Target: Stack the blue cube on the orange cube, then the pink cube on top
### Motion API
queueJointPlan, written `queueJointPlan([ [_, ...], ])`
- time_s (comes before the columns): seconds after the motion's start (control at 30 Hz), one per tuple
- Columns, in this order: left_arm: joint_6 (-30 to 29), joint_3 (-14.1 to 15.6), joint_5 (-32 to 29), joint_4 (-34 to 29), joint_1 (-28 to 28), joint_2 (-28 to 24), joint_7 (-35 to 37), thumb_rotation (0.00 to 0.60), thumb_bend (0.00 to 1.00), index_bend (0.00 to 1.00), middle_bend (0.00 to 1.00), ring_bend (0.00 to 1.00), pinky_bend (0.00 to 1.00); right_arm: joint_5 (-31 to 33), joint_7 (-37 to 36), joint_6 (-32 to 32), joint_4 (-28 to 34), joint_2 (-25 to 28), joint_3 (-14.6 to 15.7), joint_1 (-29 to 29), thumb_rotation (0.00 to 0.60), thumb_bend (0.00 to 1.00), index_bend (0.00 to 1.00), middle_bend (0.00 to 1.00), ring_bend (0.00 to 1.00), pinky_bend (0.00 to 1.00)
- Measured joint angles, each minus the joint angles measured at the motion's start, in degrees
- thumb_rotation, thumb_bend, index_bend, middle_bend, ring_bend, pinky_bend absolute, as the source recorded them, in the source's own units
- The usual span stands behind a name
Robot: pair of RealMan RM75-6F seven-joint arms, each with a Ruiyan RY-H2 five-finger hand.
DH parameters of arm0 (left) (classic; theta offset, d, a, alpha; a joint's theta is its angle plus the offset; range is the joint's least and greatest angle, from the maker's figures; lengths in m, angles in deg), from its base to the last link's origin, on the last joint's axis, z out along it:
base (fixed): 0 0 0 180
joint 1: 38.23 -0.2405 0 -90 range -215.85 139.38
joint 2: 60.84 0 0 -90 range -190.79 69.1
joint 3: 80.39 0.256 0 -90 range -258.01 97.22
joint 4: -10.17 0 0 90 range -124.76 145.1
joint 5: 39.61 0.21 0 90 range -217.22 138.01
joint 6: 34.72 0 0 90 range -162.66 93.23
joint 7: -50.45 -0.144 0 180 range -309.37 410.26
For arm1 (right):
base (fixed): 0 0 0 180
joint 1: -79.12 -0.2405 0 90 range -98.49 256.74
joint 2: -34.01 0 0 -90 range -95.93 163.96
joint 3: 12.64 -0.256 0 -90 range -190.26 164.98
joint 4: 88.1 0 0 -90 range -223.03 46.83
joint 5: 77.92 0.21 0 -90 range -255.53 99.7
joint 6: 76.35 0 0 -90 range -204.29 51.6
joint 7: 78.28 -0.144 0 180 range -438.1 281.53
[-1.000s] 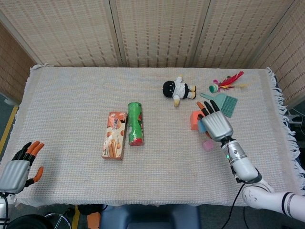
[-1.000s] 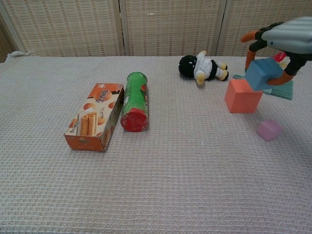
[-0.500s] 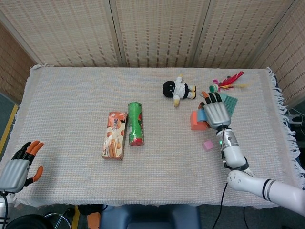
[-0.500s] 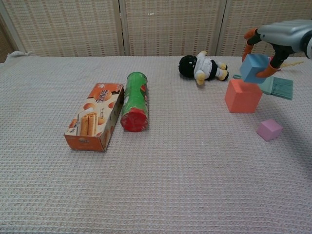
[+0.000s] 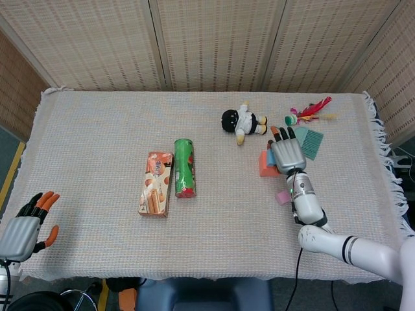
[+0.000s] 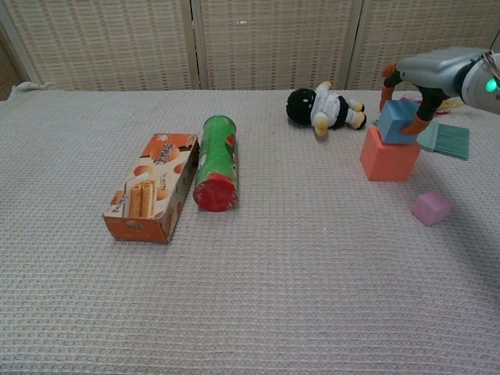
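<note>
The orange cube (image 6: 388, 156) stands on the cloth at the right, partly hidden under my hand in the head view (image 5: 263, 164). My right hand (image 6: 422, 74) (image 5: 287, 154) grips the blue cube (image 6: 395, 121) from above, and the cube's underside meets the orange cube's top. Only a sliver of the blue cube (image 5: 270, 157) shows in the head view. The pink cube (image 6: 431, 208) (image 5: 283, 197) lies on the cloth nearer to me than the orange one. My left hand (image 5: 26, 223) hangs off the table's near left corner, fingers apart and empty.
A snack box (image 6: 151, 186) and a green can (image 6: 216, 162) on its side lie left of centre. A black-and-white doll (image 6: 322, 107) sits behind the cubes. A teal brush (image 6: 445, 139) and a feathered toy (image 5: 308, 110) lie at the far right.
My right hand has carried the blue cube leftward and down, from beside the orange cube to resting on its top. The left hand has not moved.
</note>
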State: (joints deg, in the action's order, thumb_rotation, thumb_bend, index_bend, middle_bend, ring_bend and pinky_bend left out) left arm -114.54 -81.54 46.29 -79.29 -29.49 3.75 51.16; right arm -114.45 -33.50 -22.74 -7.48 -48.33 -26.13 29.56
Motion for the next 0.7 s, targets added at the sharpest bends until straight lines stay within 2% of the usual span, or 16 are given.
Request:
queueJointPlan([
  [0.47,0.9,0.0,-0.5,0.1,0.4,0.3,-0.6,0.6,0.46,0.08,0.03,0.0,0.19,1.3,-0.5,-0.6,-1.0,0.5,2.1,-1.3,0.6,0.17,0.54,0.0,0.0,0.0],
  [0.7,1.0,0.0,-0.6,0.1,0.4,0.3,-0.6,0.6,0.46,0.08,0.03,0.0,0.19,1.3,-1.2,-0.1,-0.4,0.9,2.5,-1.6,0.6,0.17,0.43,0.0,0.0,0.0],
])
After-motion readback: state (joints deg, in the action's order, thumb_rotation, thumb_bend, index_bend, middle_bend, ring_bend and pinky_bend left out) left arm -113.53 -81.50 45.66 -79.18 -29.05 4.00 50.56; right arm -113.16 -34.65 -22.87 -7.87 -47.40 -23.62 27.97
